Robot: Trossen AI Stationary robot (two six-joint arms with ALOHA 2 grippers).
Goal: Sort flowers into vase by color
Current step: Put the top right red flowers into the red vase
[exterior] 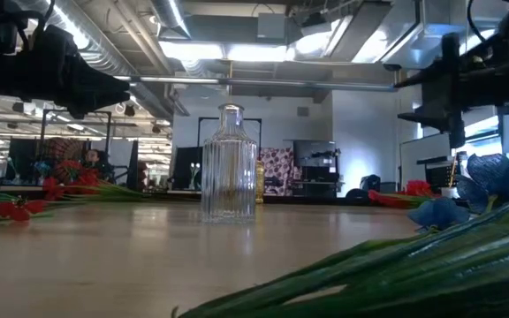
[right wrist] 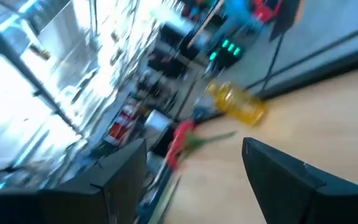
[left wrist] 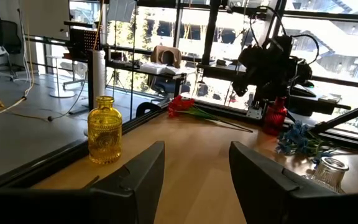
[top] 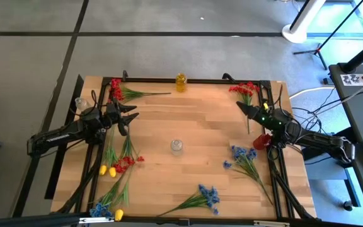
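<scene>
Standing at the middle of the table in the high view is a clear vase, with a yellow vase at the top edge, a red vase at the right edge under the right arm, and a small clear jar at the upper left.

Flowers lie scattered: red sprigs at the upper left, upper right and lower left; blue sprigs at the right, bottom centre and lower left corner; yellow buds at the lower left and. No vase holds any flower.

In the low view, blue blossoms and green stems fill the lower right foreground and cut off the table there. The right wrist view is smeared.

The left gripper hangs over the upper left of the table, fingers spread apart, holding nothing. The right gripper hangs at the upper right, just below the red sprig there, fingers spread and empty.
</scene>
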